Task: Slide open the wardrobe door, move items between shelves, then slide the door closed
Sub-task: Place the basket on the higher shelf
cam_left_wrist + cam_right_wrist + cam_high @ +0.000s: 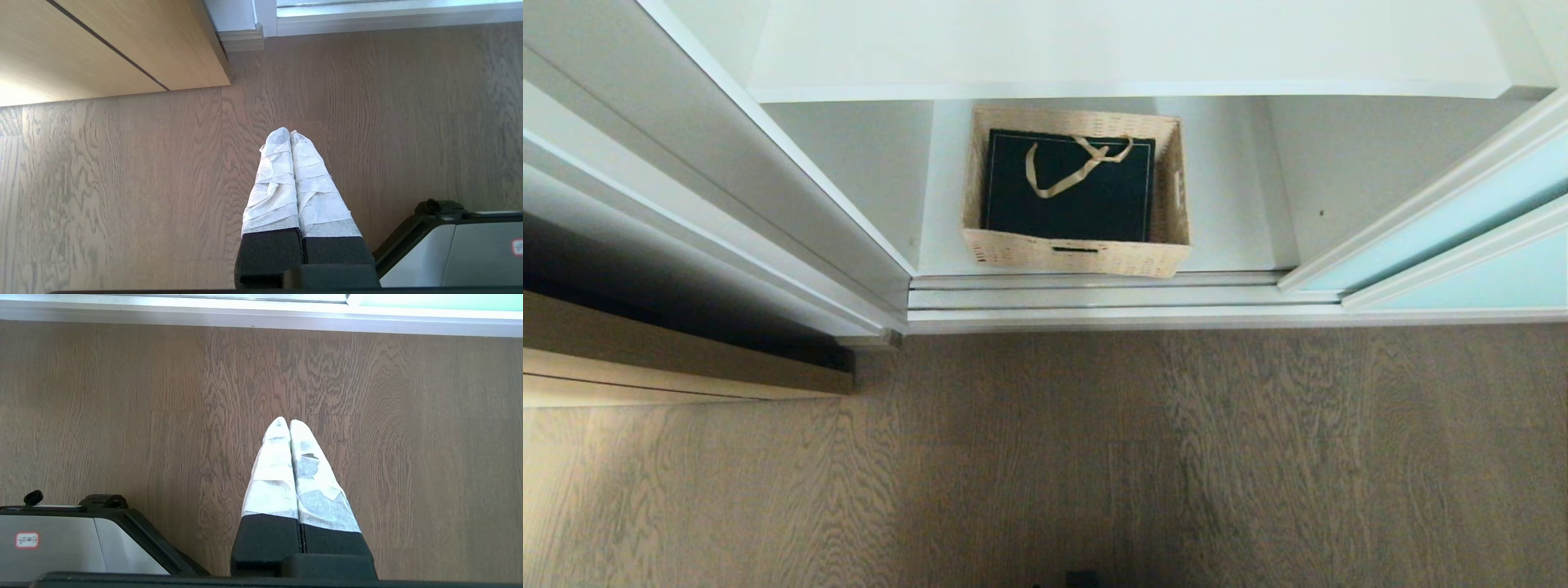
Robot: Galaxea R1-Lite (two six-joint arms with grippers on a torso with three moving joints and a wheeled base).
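Left tool (pixel 290 132): taped fingers pressed together, empty, hanging over the wood-grain floor (pixel 122 183) beside the robot's base (pixel 453 249). Right tool (pixel 284 421): likewise pressed together, empty, over the same floor. Neither arm shows from the head camera.

Past the floor, a silver door track (pixel 1094 298) crosses at 12 o'clock. Sliding wardrobe door (pixel 1462 237), pale blue-green glass, stands pushed off toward 2 o'clock; the wardrobe is open. A light wood cabinet front (pixel 102 45) sits at 9 o'clock.

Behind the track, on the lower shelf (pixel 1233 212), the wicker basket (pixel 1078 249) stands upright near the front edge. The dark green gift bag (pixel 1070 196) lies flat inside it, gold ribbon handle (pixel 1070 167) on top. Upper shelf (pixel 1127 49) runs across farthest back.
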